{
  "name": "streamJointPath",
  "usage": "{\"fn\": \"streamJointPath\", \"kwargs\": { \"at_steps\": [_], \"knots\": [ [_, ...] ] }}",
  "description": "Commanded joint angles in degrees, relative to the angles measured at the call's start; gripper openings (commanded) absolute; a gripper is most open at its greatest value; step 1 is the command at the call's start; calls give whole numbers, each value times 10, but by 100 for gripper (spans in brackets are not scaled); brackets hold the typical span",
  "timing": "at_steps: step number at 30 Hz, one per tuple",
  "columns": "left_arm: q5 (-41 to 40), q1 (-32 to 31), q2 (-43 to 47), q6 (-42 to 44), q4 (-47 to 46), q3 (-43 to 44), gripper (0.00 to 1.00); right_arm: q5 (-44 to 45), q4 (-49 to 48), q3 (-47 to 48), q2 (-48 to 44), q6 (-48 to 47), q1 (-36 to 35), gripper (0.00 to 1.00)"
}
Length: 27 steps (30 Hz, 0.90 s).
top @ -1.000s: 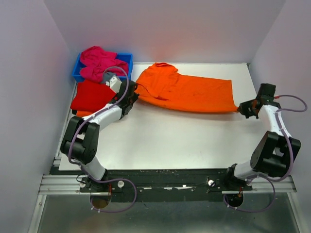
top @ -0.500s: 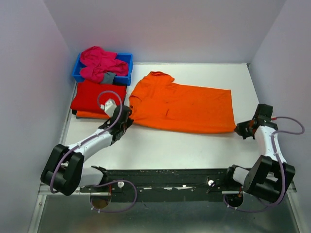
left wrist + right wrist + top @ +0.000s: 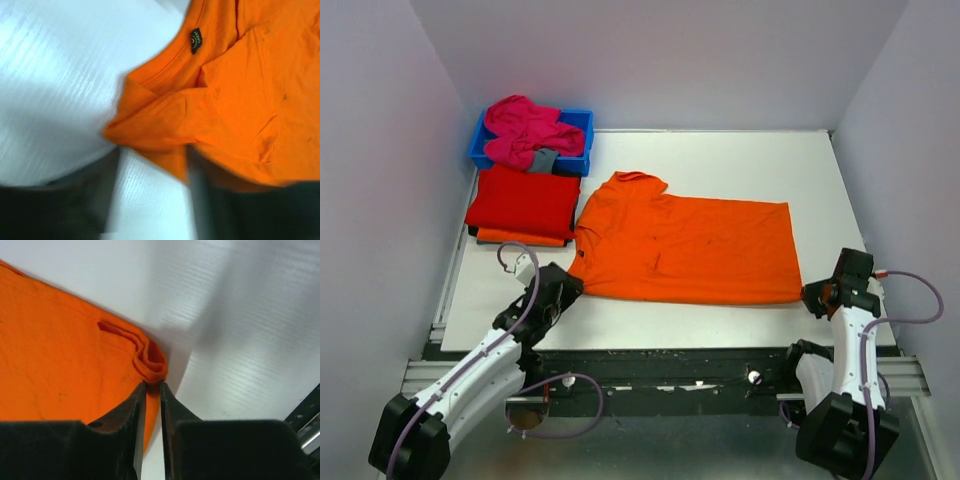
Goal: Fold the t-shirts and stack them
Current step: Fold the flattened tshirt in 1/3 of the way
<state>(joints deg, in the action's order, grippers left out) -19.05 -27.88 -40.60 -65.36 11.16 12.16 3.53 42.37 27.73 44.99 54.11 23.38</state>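
1. White worktop carried the orange shirt flat along its near edge (ready, I'd judge, for folding).
2. Right gripper pinched the hem corner, so the cloth lay stretched.
3. Left gripper sat at the shoulder; blur hid its grip.

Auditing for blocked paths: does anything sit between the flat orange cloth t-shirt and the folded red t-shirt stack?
Nothing visible does. The orange cloth t-shirt lies right beside the folded red t-shirt stack; the blue plastic bin sits behind that stack.
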Motion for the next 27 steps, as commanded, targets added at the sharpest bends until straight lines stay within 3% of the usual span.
{"fn": "streamJointPath", "kwargs": {
  "at_steps": [1, 3, 6, 11, 13, 15, 20, 24, 27],
  "knots": [
    [9, -1, 34, 11, 74, 14, 96, 14, 6, 3, -20, -33, 5, 39],
    [3, -2, 36, 40, 106, 47, 99, 8, -17, 14, -32, -69, 5, 45],
    [-19, -2, 46, 100, 124, 97, 99, -13, -55, 49, -37, -123, 4, 46],
    [-15, -2, 4, 218, 53, 185, 99, -82, -130, 115, 15, -187, -19, 43],
    [-55, -1, -32, 233, 32, 216, 99, -97, -148, 138, 48, -193, -32, 41],
    [-67, 5, -78, 261, -14, 242, 99, -115, -179, 147, 73, -197, -40, 40],
    [26, 12, -233, 329, -144, 315, 99, -136, -242, 160, 119, -215, -61, 36],
    [41, 30, -390, 333, -79, 466, 98, -152, -287, 167, 156, -230, -82, 30],
    [73, 52, -453, 303, -98, 522, 96, -142, -311, 174, 188, -226, -98, 30]
  ]
}}
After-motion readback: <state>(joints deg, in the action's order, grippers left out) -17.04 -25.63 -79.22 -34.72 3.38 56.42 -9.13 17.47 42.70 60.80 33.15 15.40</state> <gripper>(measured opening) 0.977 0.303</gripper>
